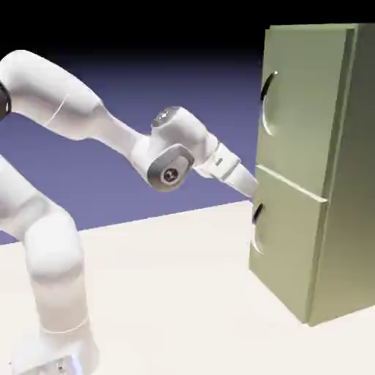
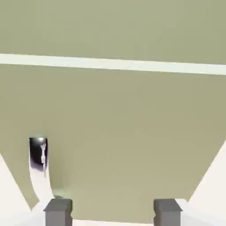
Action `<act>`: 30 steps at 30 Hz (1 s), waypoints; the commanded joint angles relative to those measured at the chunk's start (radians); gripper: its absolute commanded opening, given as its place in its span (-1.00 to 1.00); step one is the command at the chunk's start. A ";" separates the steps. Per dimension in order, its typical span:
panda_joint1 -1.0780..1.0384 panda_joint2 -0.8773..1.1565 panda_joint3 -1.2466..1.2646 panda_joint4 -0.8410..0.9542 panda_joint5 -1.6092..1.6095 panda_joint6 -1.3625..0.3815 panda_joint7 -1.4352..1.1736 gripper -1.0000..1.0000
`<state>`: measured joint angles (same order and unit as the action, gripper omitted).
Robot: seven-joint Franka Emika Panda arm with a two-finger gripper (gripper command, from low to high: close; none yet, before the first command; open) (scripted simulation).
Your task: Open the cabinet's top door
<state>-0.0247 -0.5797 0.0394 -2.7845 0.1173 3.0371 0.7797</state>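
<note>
Pale table (image 1: 168,278), olive cabinet (image 1: 322,220) closed, top door (image 1: 300,102) shut, gripper (image 2: 112,212) jaws spread, grasping nothing

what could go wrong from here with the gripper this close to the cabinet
1. The white arm's open two-finger gripper sits at the seam between panels, below the tall olive-green cabinet's larger upper door; it may catch the lower panel's handle instead.
2. Advancing could ram the front.

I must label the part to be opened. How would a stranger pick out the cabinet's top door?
Find the tall olive-green cabinet at the exterior view's right. Its front has two stacked panels; the top door is the taller, upper one, its dark curved handle near the panel's left edge.
</note>
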 commanded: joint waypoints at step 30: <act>-0.408 -0.108 0.439 0.283 1.305 0.001 0.430 0.00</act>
<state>-0.4328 -0.6881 0.4780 -2.5015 1.4223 3.0384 1.2096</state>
